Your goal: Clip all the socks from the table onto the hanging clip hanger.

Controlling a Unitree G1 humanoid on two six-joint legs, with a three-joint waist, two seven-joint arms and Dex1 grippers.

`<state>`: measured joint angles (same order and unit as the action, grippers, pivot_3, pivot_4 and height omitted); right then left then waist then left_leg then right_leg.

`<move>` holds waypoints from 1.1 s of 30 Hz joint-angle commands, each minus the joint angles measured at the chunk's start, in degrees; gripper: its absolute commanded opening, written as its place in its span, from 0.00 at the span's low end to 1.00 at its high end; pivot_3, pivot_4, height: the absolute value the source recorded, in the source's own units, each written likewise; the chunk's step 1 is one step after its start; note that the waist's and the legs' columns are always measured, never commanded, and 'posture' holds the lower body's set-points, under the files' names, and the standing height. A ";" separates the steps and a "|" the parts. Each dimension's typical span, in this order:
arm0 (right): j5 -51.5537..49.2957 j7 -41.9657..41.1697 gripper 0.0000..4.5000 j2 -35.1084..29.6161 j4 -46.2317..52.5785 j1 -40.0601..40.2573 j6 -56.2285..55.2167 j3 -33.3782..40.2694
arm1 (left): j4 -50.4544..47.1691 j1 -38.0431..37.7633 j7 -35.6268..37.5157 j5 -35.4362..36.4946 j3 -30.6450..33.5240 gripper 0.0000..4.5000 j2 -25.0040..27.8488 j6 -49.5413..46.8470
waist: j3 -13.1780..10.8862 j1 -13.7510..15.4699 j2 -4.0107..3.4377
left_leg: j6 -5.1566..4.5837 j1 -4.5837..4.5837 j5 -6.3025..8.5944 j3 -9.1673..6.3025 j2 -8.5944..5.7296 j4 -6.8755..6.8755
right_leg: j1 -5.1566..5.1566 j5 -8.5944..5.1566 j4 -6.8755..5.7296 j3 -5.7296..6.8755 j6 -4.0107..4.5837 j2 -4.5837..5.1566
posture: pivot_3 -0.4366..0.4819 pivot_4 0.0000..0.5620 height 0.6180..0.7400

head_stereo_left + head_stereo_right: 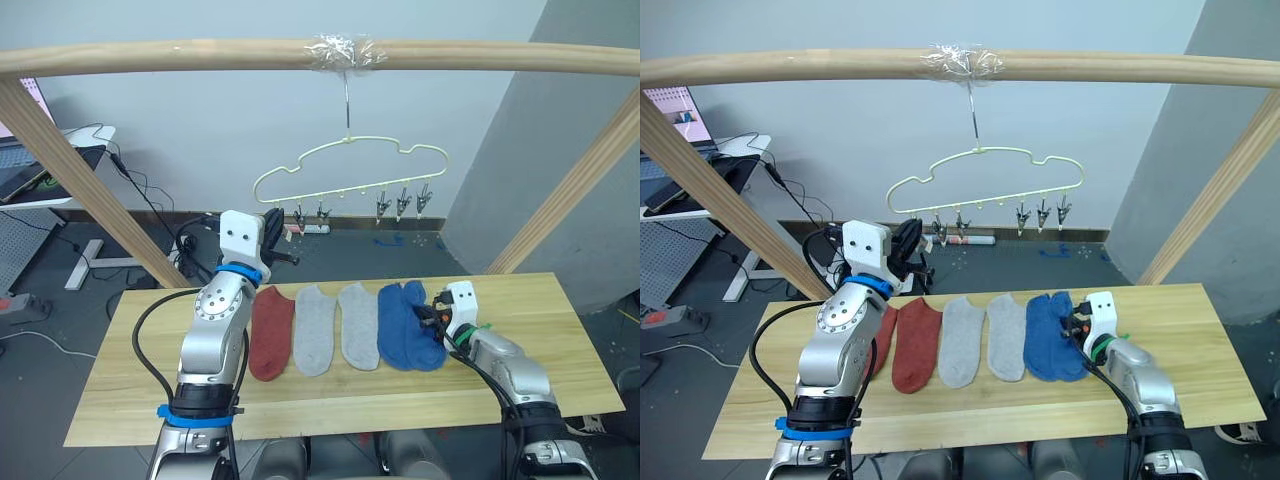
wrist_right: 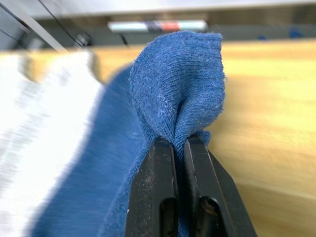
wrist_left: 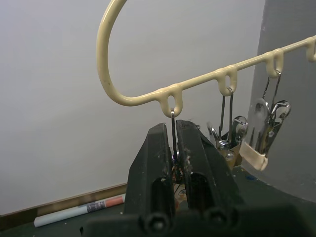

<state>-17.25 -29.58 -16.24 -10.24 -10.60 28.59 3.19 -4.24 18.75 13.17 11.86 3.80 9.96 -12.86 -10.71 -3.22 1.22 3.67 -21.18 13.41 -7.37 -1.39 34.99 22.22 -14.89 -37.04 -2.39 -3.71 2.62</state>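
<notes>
the thin pale yellow-green wire clip hanger [image 1: 350,165] hangs by its hook from the thick round wooden pole [image 1: 200,55] at the top of the frame, and none of its small dark metal clips [image 1: 403,204] carries a sock, so by my reading nothing is finished yet.

on the wide pale-yellow plank surface [image 1: 560,330] in the lower half of the frame the short knit socks lie side by side. in the right eye view, from left to right: a rust-red sock [image 1: 883,340] partly hidden behind the left arm, a second rust-red sock [image 1: 915,345], two light grey socks [image 1: 962,343] and [image 1: 1006,338], then two blue socks [image 1: 1052,338] overlapping.

the left gripper [image 3: 175,148] is raised at the left end of the hanger, its black fingers clamped together on the leftmost clip's wire, just under the hanger's loop. the right gripper [image 2: 179,148] sits low at centre right, its fingers pinched shut on a bunched fold of blue sock fabric.

so this looks like the first sock being started: clip held, blue sock gripped but at surface level. all six remain to be hung.
</notes>
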 commanded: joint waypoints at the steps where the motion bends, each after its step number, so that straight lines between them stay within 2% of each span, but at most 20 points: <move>1: -4.15 -4.35 0.00 -2.17 9.23 2.61 3.77 0.09 | -0.48 0.83 -0.60 3.25 2.57 0.00 -0.95 -2.21 | 0.00 0.06 0.00 | 0.00 -0.02 0.00 -0.02 0.00 0.00 | 0.00 0.00 0.01 0.02 0.00 0.00 | 0.42 0.28 1.00; 5: -6.10 -5.53 0.00 -2.88 13.71 3.87 5.99 0.04 | -0.11 1.75 -0.23 5.58 3.49 0.00 -1.32 -4.45 | 0.00 -0.11 0.00 | 0.02 -0.03 0.01 0.01 0.01 0.00 | 0.01 0.00 0.01 0.00 -0.01 -0.01 | 0.41 0.27 1.00; 9: -4.67 -5.07 0.00 -2.98 12.77 3.32 6.51 -1.15 | 0.19 2.14 0.08 5.76 3.12 0.00 -1.02 -4.90 | 0.00 -0.05 0.00 | 0.02 -0.01 0.01 0.00 0.02 0.00 | 0.00 0.00 0.00 0.01 -0.01 -0.02 | 0.41 0.27 1.00; 14: 2.48 -0.01 0.00 -1.86 4.36 0.17 1.40 -4.11 | -0.05 2.11 -0.15 5.61 2.76 0.00 -0.99 -5.05 | 0.00 -0.06 0.00 | 0.02 0.00 0.01 0.02 0.02 0.00 | 0.01 0.00 0.00 0.00 -0.01 -0.02 | 0.42 0.28 1.00; 20: 6.65 4.29 0.00 -0.94 -3.41 -2.73 -4.03 -3.66 | -0.62 1.90 -0.39 5.42 2.75 0.00 -0.81 -5.32 | 0.00 -0.02 0.00 | 0.03 -0.01 0.01 0.06 0.00 0.00 | 0.02 0.00 0.01 -0.05 0.00 -0.01 | 0.43 0.29 1.00; 23: 6.43 3.88 0.18 -0.93 -4.38 -3.00 -4.66 -3.09 | -0.84 1.61 -0.40 5.35 2.83 0.00 -0.74 -5.34 | 0.00 -0.04 0.00 | 0.03 0.00 0.01 0.04 0.02 0.00 | 0.02 0.00 0.01 -0.03 0.00 -0.02 | 0.43 0.29 1.00; 26: 6.40 3.38 0.41 -1.21 -4.22 -2.75 -4.72 -2.91 | -0.87 1.45 -0.51 5.23 2.78 0.00 -0.82 -5.26 | 0.00 -0.05 0.00 | 0.03 0.01 0.01 0.05 0.03 0.00 | 0.02 0.00 0.00 -0.04 0.00 -0.03 | 0.43 0.29 1.00; 33: 6.97 4.44 0.41 -1.59 -5.41 -2.87 -4.13 -2.26 | -0.57 1.66 -0.56 5.04 2.57 0.00 -1.13 -5.06 | 0.00 -0.05 0.00 | 0.03 0.02 0.01 0.05 0.03 0.00 | 0.02 0.00 -0.01 -0.04 0.00 -0.02 | 0.43 0.29 1.00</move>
<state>-10.24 -25.66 -17.47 -15.73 -12.83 24.93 -0.48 -4.01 20.61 13.11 17.17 5.98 8.73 -18.14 -10.71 -3.27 1.23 3.69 -21.17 13.42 -7.32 -1.36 34.99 22.24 -14.89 -37.05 -2.43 -3.71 2.59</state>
